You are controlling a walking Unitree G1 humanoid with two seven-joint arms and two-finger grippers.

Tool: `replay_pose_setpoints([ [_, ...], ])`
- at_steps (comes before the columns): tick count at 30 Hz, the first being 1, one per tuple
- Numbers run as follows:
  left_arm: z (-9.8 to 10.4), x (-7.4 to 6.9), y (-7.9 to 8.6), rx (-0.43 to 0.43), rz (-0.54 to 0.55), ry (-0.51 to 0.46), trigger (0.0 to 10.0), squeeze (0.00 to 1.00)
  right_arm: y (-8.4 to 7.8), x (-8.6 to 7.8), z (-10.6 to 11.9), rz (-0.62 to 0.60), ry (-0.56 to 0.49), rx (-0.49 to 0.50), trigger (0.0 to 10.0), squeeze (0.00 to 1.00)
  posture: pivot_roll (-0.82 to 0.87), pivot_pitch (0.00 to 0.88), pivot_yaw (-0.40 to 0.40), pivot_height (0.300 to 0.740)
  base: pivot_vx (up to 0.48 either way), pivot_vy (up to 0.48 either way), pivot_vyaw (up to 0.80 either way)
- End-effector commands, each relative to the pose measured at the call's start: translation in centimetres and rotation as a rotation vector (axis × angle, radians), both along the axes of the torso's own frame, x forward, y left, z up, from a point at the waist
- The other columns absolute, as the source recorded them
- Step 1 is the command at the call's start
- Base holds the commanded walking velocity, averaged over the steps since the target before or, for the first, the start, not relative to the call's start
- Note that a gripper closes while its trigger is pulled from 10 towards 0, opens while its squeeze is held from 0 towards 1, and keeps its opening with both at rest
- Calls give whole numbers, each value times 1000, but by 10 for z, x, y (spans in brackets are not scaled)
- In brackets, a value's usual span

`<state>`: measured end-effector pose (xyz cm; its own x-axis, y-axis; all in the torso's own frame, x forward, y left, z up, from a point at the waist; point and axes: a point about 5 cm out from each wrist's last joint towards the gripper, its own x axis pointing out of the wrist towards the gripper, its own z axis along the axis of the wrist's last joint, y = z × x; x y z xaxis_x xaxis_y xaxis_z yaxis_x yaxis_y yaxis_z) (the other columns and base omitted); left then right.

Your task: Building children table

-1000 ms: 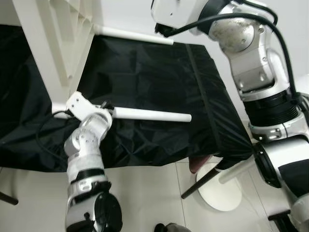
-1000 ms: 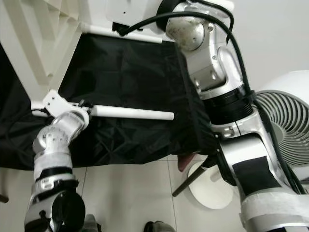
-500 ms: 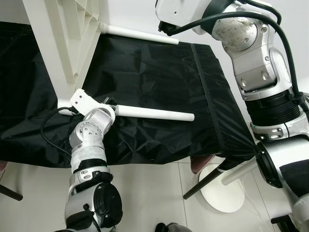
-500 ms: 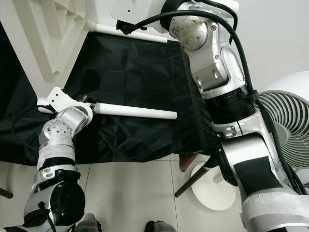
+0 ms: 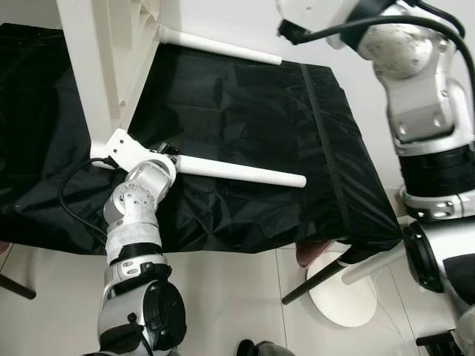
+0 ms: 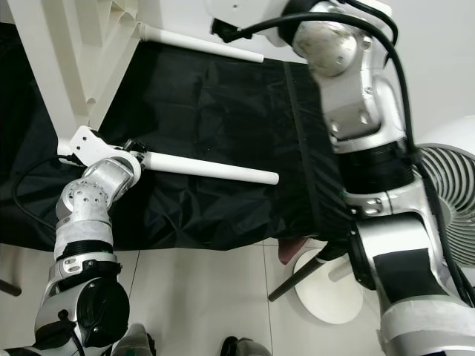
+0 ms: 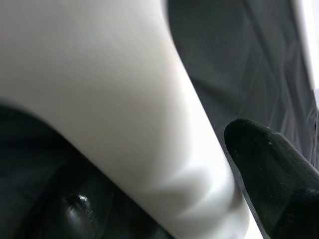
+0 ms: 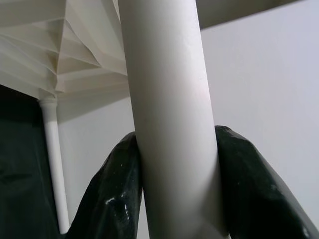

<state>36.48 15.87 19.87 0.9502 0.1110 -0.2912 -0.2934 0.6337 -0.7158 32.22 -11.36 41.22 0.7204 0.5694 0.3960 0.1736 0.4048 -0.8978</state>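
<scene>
A white children's table (image 5: 100,59) lies tipped on its side on a black cloth-covered surface (image 5: 245,104). Two white legs stick out to the right. My left gripper (image 5: 168,150) is shut on the lower leg (image 5: 241,171) close to where it meets the frame. In the left wrist view that leg (image 7: 124,114) lies against a black finger (image 7: 271,174). My right gripper (image 8: 172,164) is shut on another white leg (image 8: 167,99), with black fingers (image 8: 112,194) on both sides. Behind it are the ribbed underside (image 8: 75,45) and a further leg (image 8: 54,164). The upper leg (image 5: 223,49) runs below my raised right arm (image 5: 415,81).
The black cloth drops off at the front edge (image 5: 245,241) and right corner (image 5: 371,222). On the tiled floor to the right stand a round white base (image 5: 341,293) with a slanted dark rod (image 5: 315,274), and a white fan (image 6: 445,208).
The view has shifted a little. My right arm has moved a little to the right. Both grippers keep their hold on the legs.
</scene>
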Motion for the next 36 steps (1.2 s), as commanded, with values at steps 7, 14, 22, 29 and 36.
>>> replay_pose_setpoints([
  [7,22,-9,11,91,-18,-115,10000,0,-69,5,-2,-201,23,299,10000,0,33,102,-61,740,0,0,0],
  [14,27,-4,6,77,-29,-133,10000,0,-71,6,-4,-205,28,307,10000,0,34,94,-62,740,0,0,0],
  [22,46,-2,-12,52,-103,-226,3333,0,-70,8,-6,-195,32,317,10000,0,36,82,-61,740,0,0,0],
  [29,59,-6,-15,-9,-120,-300,0,0,-67,10,-6,-191,30,322,10000,0,43,81,-59,740,0,0,0],
  [36,86,-12,-1,12,-136,-380,0,0,-64,14,-6,-190,22,325,10000,0,55,69,-46,740,0,0,0],
])
